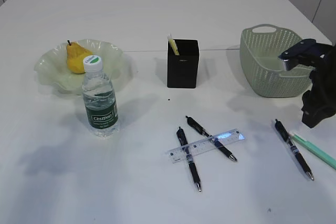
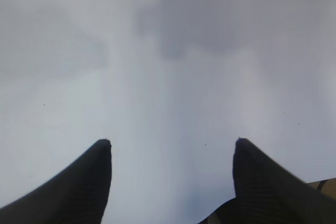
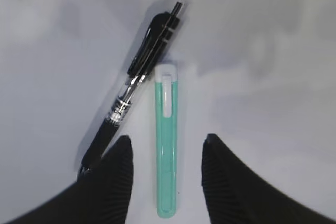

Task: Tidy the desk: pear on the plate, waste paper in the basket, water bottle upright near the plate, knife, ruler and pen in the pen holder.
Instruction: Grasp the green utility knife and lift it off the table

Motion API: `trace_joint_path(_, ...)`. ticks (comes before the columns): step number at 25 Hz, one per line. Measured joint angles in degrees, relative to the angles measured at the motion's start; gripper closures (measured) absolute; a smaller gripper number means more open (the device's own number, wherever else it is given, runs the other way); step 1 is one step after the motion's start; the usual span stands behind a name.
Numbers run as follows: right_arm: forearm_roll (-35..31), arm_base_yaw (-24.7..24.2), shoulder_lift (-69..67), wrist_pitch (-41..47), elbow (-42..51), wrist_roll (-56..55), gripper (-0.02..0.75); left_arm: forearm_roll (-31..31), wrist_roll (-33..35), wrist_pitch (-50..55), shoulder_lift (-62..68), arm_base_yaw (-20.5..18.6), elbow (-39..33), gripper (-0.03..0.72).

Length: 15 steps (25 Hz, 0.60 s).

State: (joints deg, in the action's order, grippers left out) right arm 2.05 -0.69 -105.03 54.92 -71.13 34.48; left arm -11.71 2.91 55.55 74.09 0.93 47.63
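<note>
I see my right fingers (image 3: 165, 153) spread, straddling the mint-green knife (image 3: 166, 145) on the surface (image 3: 273, 77) without gripping; a black pen (image 3: 134, 90) lies just left of them; my left fingers (image 2: 170, 156) hang open over bare surface; pear (image 1: 77, 57) on the plate (image 1: 52, 74), water bottle (image 1: 100, 98) upright beside it.

The exterior view looks down at a slant across the desk (image 1: 157, 19); both wrist views face it closely, the right sharing the mint-green knife (image 3: 166, 140).
</note>
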Motion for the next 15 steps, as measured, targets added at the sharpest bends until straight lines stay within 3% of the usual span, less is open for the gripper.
trace_joint_path(15,0.0,-0.1,-2.2,-5.3,4.1,1.7,0.416,0.0,0.0,-0.5,0.0,0.0,0.0,0.178)
